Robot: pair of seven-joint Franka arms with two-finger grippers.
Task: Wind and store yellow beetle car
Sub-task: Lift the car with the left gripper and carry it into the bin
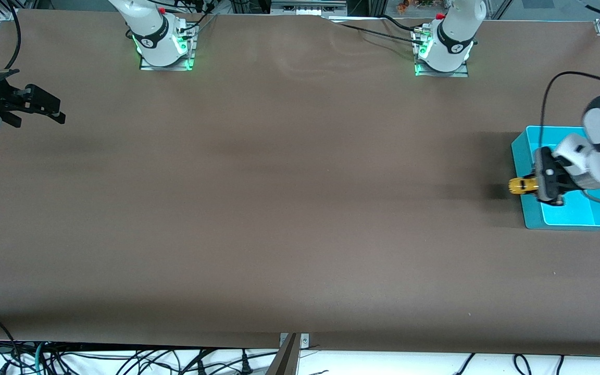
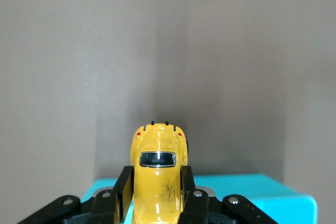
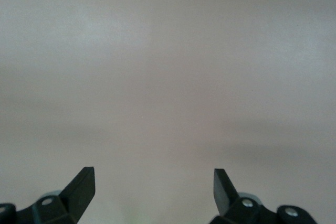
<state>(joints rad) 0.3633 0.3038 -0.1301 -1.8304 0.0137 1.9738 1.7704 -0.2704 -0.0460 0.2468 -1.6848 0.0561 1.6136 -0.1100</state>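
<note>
Now we have the yellow beetle car (image 1: 520, 185) pinched between the fingers of our left claw (image 1: 532, 186), which hangs over the rim of the cyan bin (image 1: 571, 219) at the left arm's end of the table (image 1: 279, 208). In the left wrist view the car (image 2: 157, 182) sticks straight out ahead of the claw (image 2: 156, 195), its long axis in line with the fingers (image 2: 124, 187), which press on its two sides. Most of the car reaches out past the bin's edge toward the bare table, so we judge that storing it calls for carrying the claw back over the bin's open inside before letting go; released now, it might catch the rim or drop outside. Our right claw (image 1: 52, 109) waits with its fingers spread over the right arm's end of the table, well apart from the car, so the left arm is plainly the nearer one.
</note>
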